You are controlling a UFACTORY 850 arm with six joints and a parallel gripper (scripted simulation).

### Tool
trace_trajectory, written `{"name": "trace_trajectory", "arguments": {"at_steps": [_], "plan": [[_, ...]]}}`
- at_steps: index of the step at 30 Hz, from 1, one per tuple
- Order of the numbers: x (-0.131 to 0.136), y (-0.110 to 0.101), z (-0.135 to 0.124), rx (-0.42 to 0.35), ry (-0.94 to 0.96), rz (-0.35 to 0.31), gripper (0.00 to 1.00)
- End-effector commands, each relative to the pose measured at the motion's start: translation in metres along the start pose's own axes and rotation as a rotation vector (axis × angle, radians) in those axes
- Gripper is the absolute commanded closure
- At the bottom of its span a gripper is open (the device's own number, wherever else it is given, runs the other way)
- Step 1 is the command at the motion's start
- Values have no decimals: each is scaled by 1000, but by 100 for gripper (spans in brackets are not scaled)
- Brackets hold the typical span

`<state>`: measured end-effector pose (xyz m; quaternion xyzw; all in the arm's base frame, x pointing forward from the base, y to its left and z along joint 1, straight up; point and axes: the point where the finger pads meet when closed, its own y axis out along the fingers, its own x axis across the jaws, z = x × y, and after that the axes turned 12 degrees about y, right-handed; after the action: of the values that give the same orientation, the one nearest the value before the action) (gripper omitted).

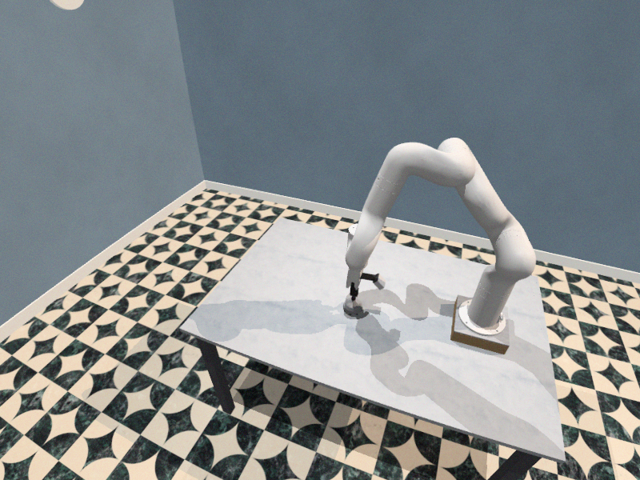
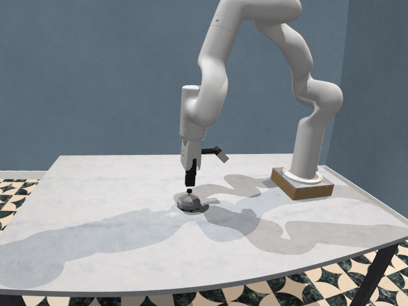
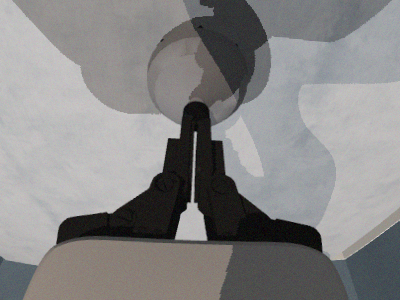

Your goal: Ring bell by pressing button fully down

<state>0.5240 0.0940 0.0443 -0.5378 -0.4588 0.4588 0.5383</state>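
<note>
The grey domed bell (image 2: pixel 187 202) stands upright on the marble table, near its middle; it also shows in the top view (image 1: pixel 354 309) and in the wrist view (image 3: pixel 200 77). Its small black button (image 2: pixel 188 190) sits up on top. My gripper (image 2: pixel 189 184) is shut and empty, pointing straight down. Its fingertips hang just above the button, with a small gap visible between them in the exterior view. In the wrist view the shut fingertips cover the button.
The arm's base (image 2: pixel 301 182) sits on a wooden block at the table's right side. The wrist camera bracket (image 2: pixel 215 152) sticks out to the right of the gripper. The wall's baseboard shows beyond the table's right edge.
</note>
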Motion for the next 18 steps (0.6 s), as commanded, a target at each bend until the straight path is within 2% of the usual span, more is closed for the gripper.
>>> {"name": "trace_trajectory", "arguments": {"at_steps": [1, 11, 18], "plan": [[0, -14, -1, -2, 0, -1, 100], [0, -40, -1, -2, 0, -1, 100], [0, -46, -1, -2, 0, -1, 100]]}}
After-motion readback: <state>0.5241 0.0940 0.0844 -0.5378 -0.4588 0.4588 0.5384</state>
